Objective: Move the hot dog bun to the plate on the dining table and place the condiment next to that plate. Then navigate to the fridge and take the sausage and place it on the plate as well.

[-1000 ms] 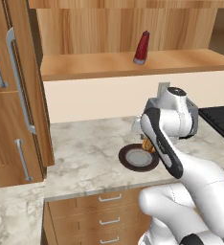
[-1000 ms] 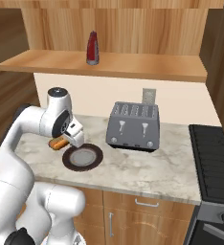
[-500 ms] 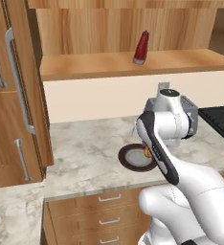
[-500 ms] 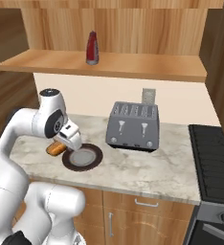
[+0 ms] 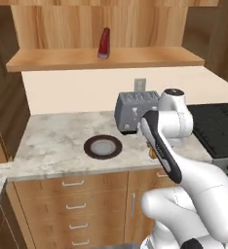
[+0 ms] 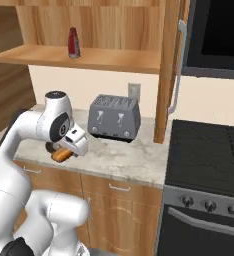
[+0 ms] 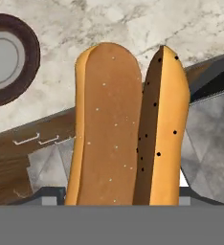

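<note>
Far left on the counter [image 5: 52,138] sits the dark-rimmed plate [image 5: 103,146], not the one we want, and it lies bare. Up on the shelf [image 5: 62,58] stands the red condiment [image 5: 104,43], untouched, well above and apart from the arm. Moving right, past the toaster [image 5: 135,112], here's the action: the gripper [image 6: 64,155] is clamped on the bun [image 7: 128,124], jaws closed around it, and the bun hangs clear of the counter, lifted in front of the cabinet edge. In the hand view it stands between the fingers, split side showing, with stone top and drawers below. Further right, the stove [image 6: 209,150].

So step one is in hand: bun picked up, delivery to come. The dining table and its pale plate aren't in sight, so the next move, I'd say, calls for the base to drive there, keeping the grip firm and the bun level, then lowering it onto that plate. Condiment and sausage wait.
</note>
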Tool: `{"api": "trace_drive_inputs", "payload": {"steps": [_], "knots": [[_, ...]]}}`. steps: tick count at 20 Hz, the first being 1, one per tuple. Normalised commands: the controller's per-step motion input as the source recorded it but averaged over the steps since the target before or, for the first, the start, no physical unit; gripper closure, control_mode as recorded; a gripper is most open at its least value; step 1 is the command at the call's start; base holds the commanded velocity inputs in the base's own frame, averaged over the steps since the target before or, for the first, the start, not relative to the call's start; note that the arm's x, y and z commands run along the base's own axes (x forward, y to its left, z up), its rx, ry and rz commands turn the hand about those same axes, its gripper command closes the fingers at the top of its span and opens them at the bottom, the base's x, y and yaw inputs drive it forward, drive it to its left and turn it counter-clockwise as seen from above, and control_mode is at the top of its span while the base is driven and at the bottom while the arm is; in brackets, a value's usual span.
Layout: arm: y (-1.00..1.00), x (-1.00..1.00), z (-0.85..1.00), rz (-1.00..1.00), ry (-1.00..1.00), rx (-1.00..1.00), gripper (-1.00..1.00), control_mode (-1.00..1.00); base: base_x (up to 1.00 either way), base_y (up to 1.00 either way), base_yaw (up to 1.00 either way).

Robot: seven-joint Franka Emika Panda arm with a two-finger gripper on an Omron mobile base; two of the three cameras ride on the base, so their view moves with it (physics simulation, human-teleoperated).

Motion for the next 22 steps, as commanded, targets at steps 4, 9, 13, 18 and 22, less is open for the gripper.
{"api": "trace_drive_inputs", "payload": {"steps": [4,9,13,18,22], "knots": [[0.0,0.0,0.0,0.0,0.0,0.0,1.0,1.0,-1.0,0.0,0.54],[0.0,0.0,0.0,0.0,0.0,0.0,1.0,1.0,-0.69,0.0,0.81],[0.0,0.0,0.0,0.0,0.0,0.0,1.0,1.0,-0.85,0.0,0.76],[0.0,0.0,0.0,0.0,0.0,0.0,1.0,1.0,-0.94,0.22,0.67],[0.0,0.0,0.0,0.0,0.0,0.0,1.0,1.0,-0.96,0.83,0.52]]}}
